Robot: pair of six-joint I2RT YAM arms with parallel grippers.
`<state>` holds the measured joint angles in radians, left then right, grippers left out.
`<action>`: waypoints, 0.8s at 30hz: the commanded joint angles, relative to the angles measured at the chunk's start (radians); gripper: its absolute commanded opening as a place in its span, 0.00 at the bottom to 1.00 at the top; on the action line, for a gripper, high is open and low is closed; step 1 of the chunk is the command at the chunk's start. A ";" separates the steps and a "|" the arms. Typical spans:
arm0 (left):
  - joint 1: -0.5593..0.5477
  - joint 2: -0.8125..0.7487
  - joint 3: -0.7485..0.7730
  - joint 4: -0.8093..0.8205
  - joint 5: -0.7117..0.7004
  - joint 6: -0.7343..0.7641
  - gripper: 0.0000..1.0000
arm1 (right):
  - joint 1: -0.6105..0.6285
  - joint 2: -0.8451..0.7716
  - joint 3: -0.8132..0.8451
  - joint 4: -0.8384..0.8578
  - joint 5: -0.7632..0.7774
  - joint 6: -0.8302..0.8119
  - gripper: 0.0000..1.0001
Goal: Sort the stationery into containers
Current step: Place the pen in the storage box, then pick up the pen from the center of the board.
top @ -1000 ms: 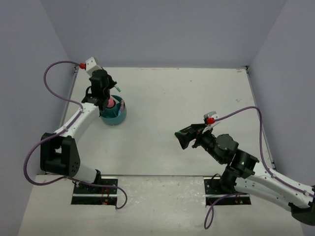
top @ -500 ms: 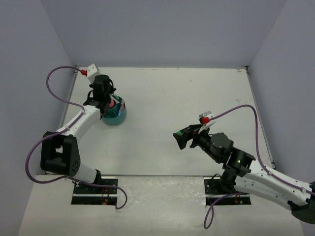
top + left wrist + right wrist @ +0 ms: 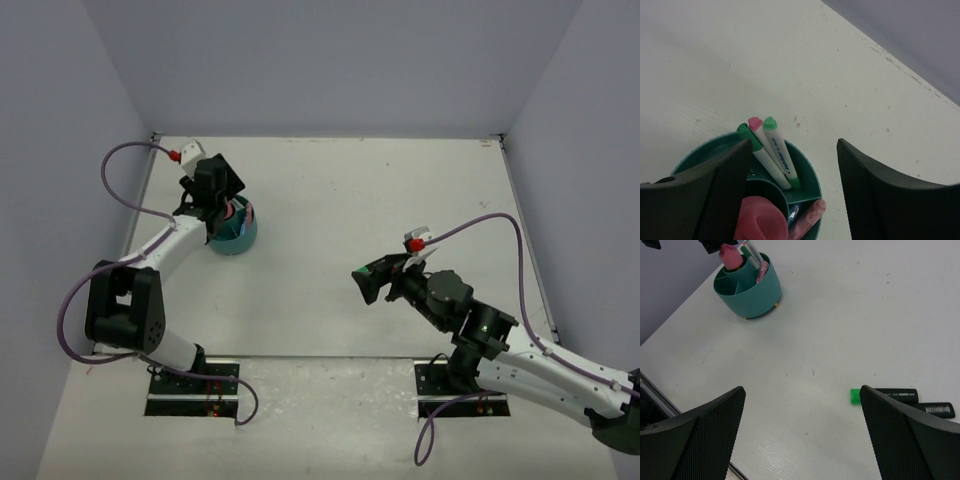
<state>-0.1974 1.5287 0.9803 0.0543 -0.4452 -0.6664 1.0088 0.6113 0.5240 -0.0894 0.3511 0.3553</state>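
Note:
The round teal container (image 3: 812, 175) stands at the table's left, under my left gripper (image 3: 792, 145), which is open just above its rim with nothing between the fingers. Three white pens (image 3: 777, 152) with green and pink caps lean in one compartment. A pink stubby tube (image 3: 760, 220) and a pink clip (image 3: 810, 217) sit in others. In the top view the left gripper (image 3: 215, 195) hangs over the container (image 3: 238, 238). My right gripper (image 3: 801, 390) is open and empty over bare table. Two black highlighters, one green-tipped (image 3: 885, 395), the other (image 3: 936, 410) beside it, lie at its right finger.
The container (image 3: 747, 292) also shows far off in the right wrist view, near the table's left edge by the wall. Grey walls close in the table on three sides. The right arm (image 3: 470, 320) reaches over the table's middle right.

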 commanded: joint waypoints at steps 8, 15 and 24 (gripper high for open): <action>-0.037 -0.279 0.140 -0.083 0.134 0.030 0.98 | -0.174 0.239 0.099 -0.107 0.045 0.209 0.99; -0.050 -0.485 0.160 -0.296 0.307 0.113 1.00 | -0.458 0.509 0.220 -0.376 0.018 0.506 0.99; -0.051 -0.807 -0.072 -0.421 0.387 0.216 1.00 | -0.480 0.676 0.295 -0.541 0.034 0.806 0.95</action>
<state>-0.2447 0.7742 0.9725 -0.2473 -0.1296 -0.5451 0.5308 1.2673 0.7546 -0.5492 0.3559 0.9807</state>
